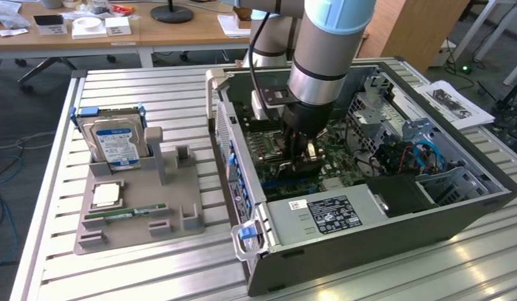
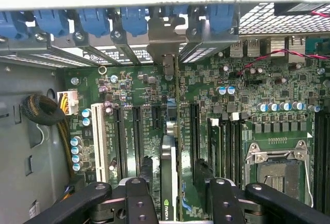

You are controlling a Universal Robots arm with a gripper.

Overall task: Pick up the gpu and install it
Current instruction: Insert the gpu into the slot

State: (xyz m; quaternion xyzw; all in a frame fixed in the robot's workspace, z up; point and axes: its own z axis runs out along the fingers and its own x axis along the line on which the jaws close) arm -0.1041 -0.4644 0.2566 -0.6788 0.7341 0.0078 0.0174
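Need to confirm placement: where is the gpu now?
Inside the computer case at the exterior view's right; in the wrist view the gpu stands edge-on over the motherboard between the gripper's open fingers.

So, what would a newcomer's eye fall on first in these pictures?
The robot arm reaches down into the open computer case, its hand low over the motherboard. In the wrist view, the gpu stands on edge right at the hand, its metal bracket at the case's rear slots. On the exterior view's left, a grey tray holds a hard drive.
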